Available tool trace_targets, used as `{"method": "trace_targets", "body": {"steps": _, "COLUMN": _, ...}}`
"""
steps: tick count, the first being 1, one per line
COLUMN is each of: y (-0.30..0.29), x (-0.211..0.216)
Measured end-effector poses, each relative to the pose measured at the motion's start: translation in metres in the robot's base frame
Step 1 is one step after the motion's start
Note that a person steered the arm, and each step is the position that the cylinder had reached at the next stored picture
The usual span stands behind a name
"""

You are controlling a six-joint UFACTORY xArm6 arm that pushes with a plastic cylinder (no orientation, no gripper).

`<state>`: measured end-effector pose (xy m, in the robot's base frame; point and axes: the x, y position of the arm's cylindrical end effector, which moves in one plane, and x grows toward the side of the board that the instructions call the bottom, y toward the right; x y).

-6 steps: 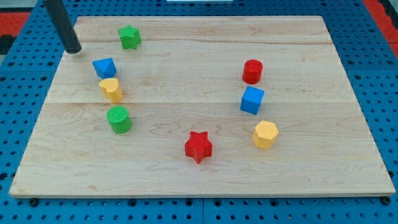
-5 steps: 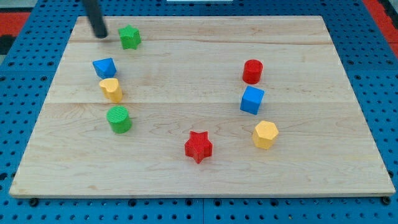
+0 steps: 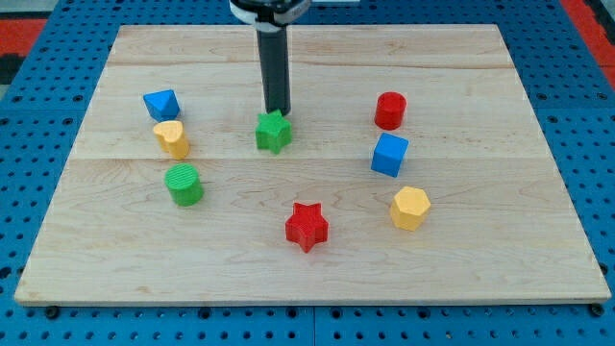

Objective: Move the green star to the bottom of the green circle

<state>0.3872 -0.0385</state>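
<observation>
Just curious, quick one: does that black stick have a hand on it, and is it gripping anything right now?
No hand: just a rod. My tip grips nothing.
It sits right at the green star, on the star's top side in the view.

Tabletop (image 3: 317,279): pale wood, visible grain, smooth matt planks.
Surround (image 3: 596,115): blue perforated panel, matt.
My tip (image 3: 278,111): dark rod, matt, slight sheen.
Green star (image 3: 274,132): matt plastic, finely ridged.
Green circle (image 3: 183,184): matt plastic, ribbed top.
Red star (image 3: 307,226): same matt plastic.
</observation>
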Motion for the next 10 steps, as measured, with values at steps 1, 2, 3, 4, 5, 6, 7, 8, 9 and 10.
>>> {"method": "trace_targets", "body": {"steps": 1, "y": 0.000, "x": 0.071}}
{"method": "trace_targets", "body": {"steps": 2, "y": 0.000, "x": 0.113}}
{"method": "trace_targets", "body": {"steps": 3, "y": 0.023, "x": 0.092}}
{"method": "trace_targets", "body": {"steps": 4, "y": 0.013, "x": 0.083}}
{"method": "trace_targets", "body": {"steps": 5, "y": -0.029, "x": 0.087}}
{"method": "trace_targets", "body": {"steps": 6, "y": -0.057, "x": 0.104}}
{"method": "trace_targets", "body": {"steps": 7, "y": -0.057, "x": 0.134}}
{"method": "trace_targets", "body": {"steps": 8, "y": -0.048, "x": 0.131}}
{"method": "trace_targets", "body": {"steps": 9, "y": -0.025, "x": 0.113}}
{"method": "trace_targets", "body": {"steps": 10, "y": 0.033, "x": 0.117}}
